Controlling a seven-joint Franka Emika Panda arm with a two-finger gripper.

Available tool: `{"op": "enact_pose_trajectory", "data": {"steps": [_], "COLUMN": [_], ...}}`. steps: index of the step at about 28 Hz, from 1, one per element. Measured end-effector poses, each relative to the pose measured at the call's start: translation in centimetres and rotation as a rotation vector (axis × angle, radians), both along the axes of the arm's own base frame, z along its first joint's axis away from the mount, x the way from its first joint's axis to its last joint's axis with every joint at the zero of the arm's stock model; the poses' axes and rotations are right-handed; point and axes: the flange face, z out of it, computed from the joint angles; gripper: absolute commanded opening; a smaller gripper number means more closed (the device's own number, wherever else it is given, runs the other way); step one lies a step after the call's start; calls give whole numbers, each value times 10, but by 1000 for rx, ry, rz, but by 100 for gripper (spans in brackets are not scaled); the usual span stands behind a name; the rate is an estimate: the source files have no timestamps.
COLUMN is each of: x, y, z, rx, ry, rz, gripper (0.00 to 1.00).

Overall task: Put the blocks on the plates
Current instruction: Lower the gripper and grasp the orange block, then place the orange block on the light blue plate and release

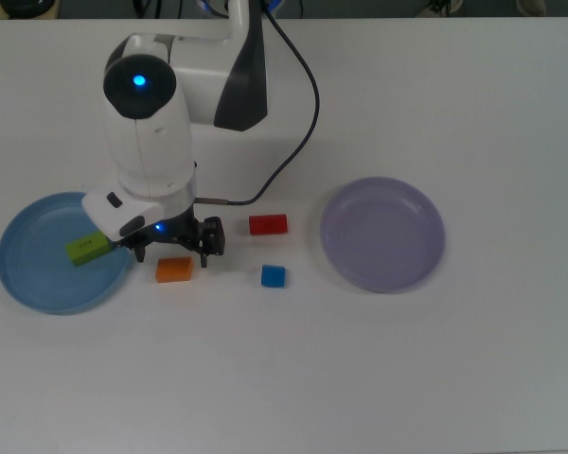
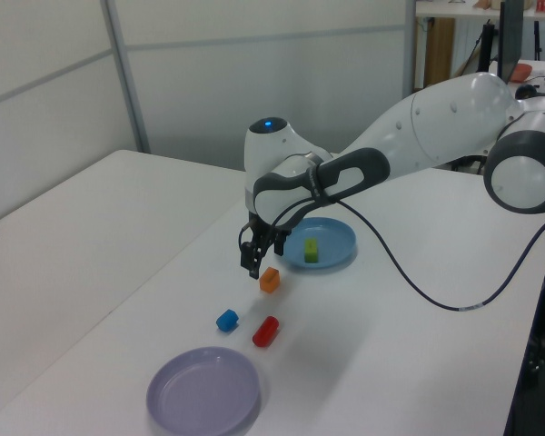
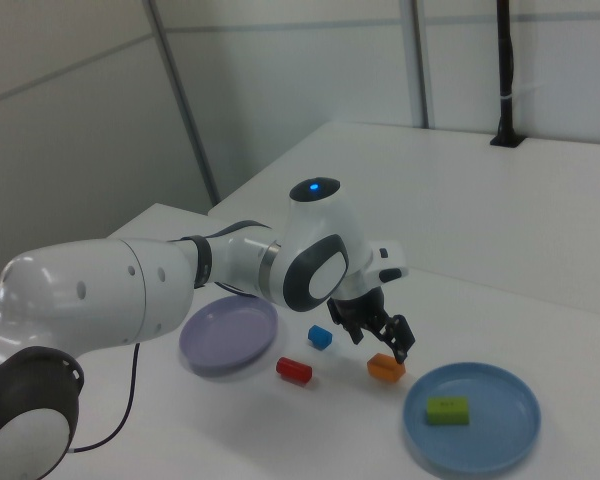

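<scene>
The lime-green block (image 1: 87,249) lies on the light blue plate (image 1: 36,284) at the top view's left. My gripper (image 1: 173,248) hovers just above the orange block (image 1: 173,270), open, with nothing between its fingers. In the left view the gripper (image 2: 257,260) hangs slightly behind the orange block (image 2: 270,280). The red block (image 1: 268,224) and the small blue block (image 1: 274,275) rest on the table between the orange block and the lavender plate (image 1: 382,234), which holds nothing.
The white arm and its black cable (image 1: 298,142) stretch from the top view's upper edge over the table's middle. The table edge (image 2: 100,327) runs well away from the lavender plate (image 2: 203,391) in the left view.
</scene>
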Motion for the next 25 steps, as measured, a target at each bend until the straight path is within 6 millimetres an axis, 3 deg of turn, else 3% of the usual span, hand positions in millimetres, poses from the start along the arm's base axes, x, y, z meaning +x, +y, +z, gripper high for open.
{"op": "enact_pose_trajectory", "data": {"steps": [8,10,11,12,16,25], "x": [4,4,4,4,5,7], "y": [0,0,0,0,0,-2], "z": [-33,-38,-39,-39,-38,-34], "rx": [2,2,3,3,2,1], "ry": [5,9,10,11,-1,-18], "rz": [2,2,2,2,3,-2], "gripper": [98,82,59,49,19,9]}}
